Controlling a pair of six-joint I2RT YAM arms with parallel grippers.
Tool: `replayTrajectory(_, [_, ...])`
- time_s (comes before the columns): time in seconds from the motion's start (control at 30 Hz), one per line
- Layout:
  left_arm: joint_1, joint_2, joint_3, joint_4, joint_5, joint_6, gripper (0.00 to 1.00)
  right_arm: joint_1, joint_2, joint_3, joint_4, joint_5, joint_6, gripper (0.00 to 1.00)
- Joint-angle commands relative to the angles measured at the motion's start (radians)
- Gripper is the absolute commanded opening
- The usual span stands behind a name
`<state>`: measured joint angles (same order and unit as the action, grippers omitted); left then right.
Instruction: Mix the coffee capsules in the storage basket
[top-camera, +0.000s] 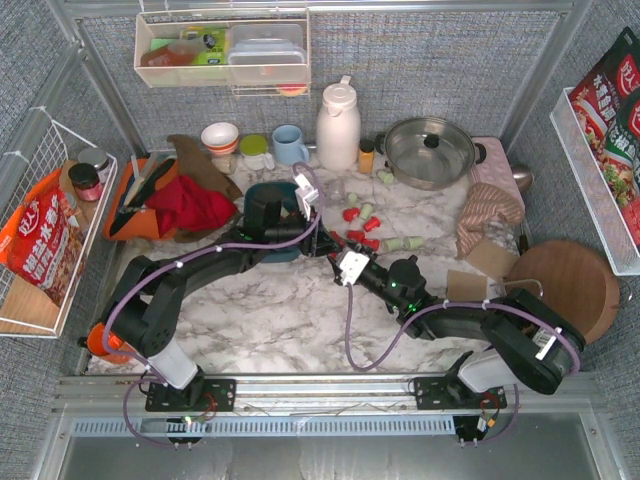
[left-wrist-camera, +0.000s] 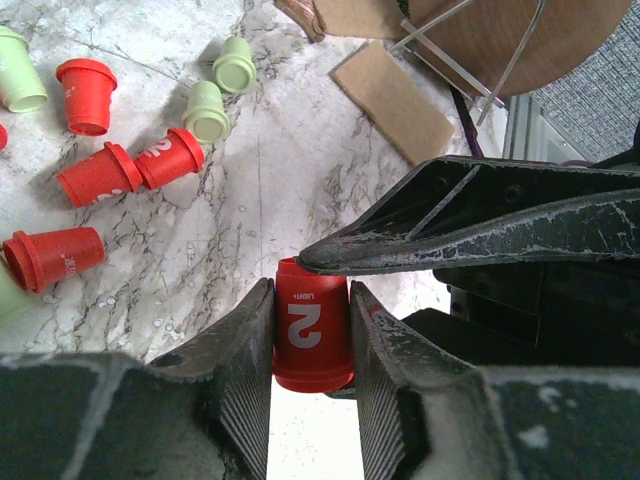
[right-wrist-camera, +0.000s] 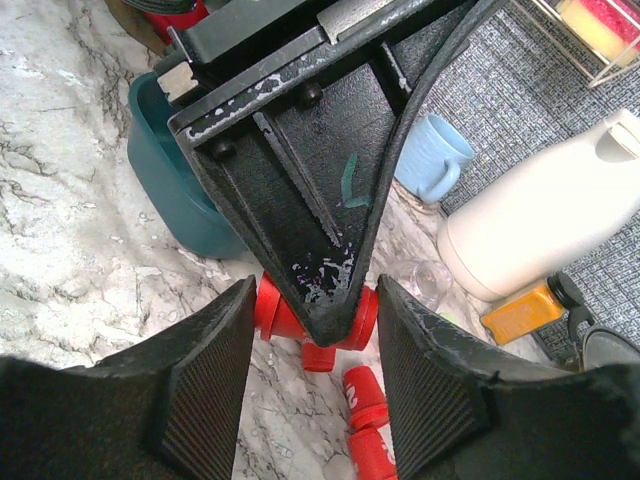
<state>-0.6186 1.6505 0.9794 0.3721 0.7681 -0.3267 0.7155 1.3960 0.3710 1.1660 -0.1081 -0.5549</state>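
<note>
While the left tool (left-wrist-camera: 312, 305) grips a capsule (left-wrist-camera: 312, 345), the basket (right-wrist-camera: 170, 190) half-shows.

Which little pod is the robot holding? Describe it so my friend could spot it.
Find the tall white plastic jug at the back of the marble table, then come forward past the loose red and mint-green capsules to just right of the dark teal plastic basket. There the left tool pinches one red tapered capsule; it alone is clamped, not lying loose.

The left arm (top-camera: 200, 262) covers most of the storage basket (top-camera: 260, 189); what lies inside cannot be seen.
</note>
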Motion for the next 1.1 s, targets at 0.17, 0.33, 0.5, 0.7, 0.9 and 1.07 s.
replayTrajectory(0.17, [0.001,-0.024,-0.001,0.031,-0.039,-0.030,0.35,-0.001,-0.033,0.031,-0.086,0.052,0.027,0.68])
replayTrajectory(0.33, [0.042,-0.048,-0.007,0.022,-0.125,-0.061,0.35,-0.002,-0.038,0.033,-0.123,0.107,0.062,0.81])
replayTrajectory(0.5, [0.140,-0.044,-0.015,-0.010,-0.319,-0.111,0.36,-0.014,-0.038,0.079,-0.232,0.210,0.210,0.84])
replayTrajectory(0.7, [0.197,0.044,0.044,-0.059,-0.601,-0.059,0.46,-0.051,0.065,0.350,-0.754,0.462,0.769,0.84])
replayTrajectory(0.9, [0.198,0.089,-0.002,0.061,-0.782,-0.042,0.85,-0.055,0.256,0.469,-0.895,0.606,1.161,0.83])
replayTrajectory(1.07, [0.198,0.006,-0.106,0.161,-0.806,-0.050,0.99,-0.055,0.372,0.556,-0.893,0.606,1.306,0.83])
